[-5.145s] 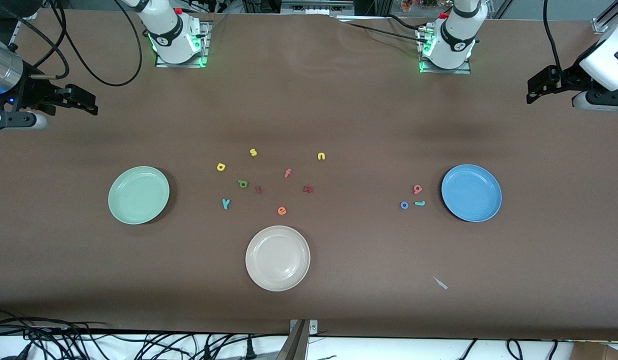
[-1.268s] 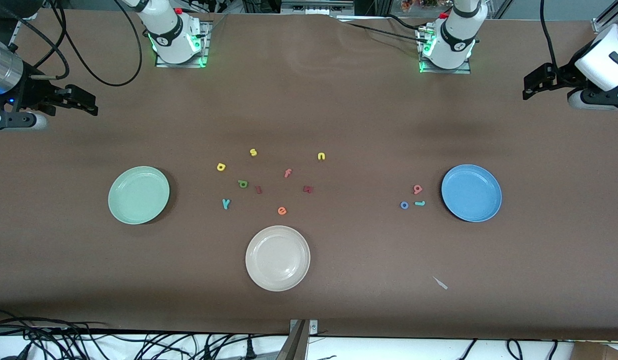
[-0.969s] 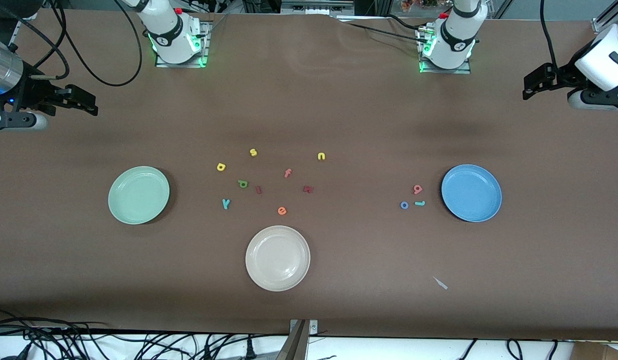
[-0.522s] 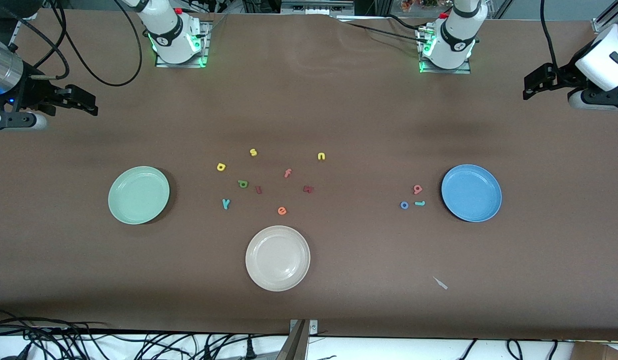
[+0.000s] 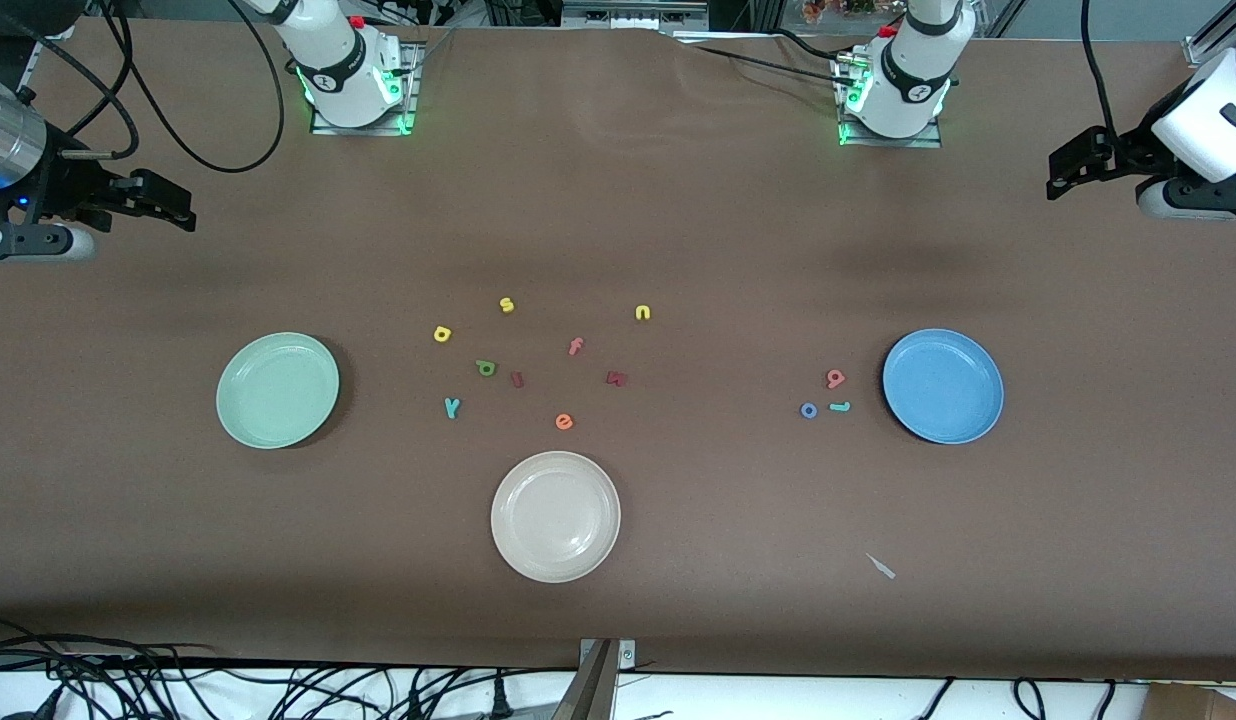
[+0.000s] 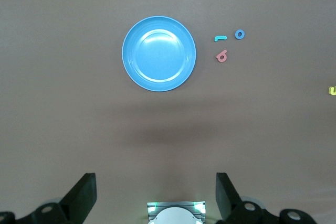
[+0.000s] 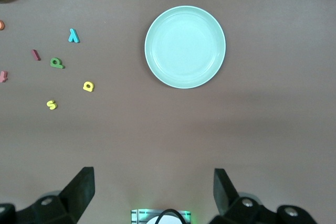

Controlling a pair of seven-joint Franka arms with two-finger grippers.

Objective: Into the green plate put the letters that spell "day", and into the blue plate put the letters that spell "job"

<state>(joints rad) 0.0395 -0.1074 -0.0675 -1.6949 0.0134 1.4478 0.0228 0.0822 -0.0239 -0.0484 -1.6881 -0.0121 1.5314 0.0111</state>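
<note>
The mint green plate lies toward the right arm's end. Beside it are the yellow "a", green "d" and teal "y". The blue plate lies toward the left arm's end, with the red-pink "b", blue "o" and teal "j" next to it. My right gripper and left gripper hang high over their table ends, open and empty.
A cream plate sits nearest the front camera. Other loose letters lie mid-table: yellow "s", yellow "n", pink "f", orange "e" and two dark red ones. A small pale scrap lies nearer the front camera than the blue plate.
The left arm's hand has shifted very slightly since the earliest frame. Over the last second nothing has visibly moved.
</note>
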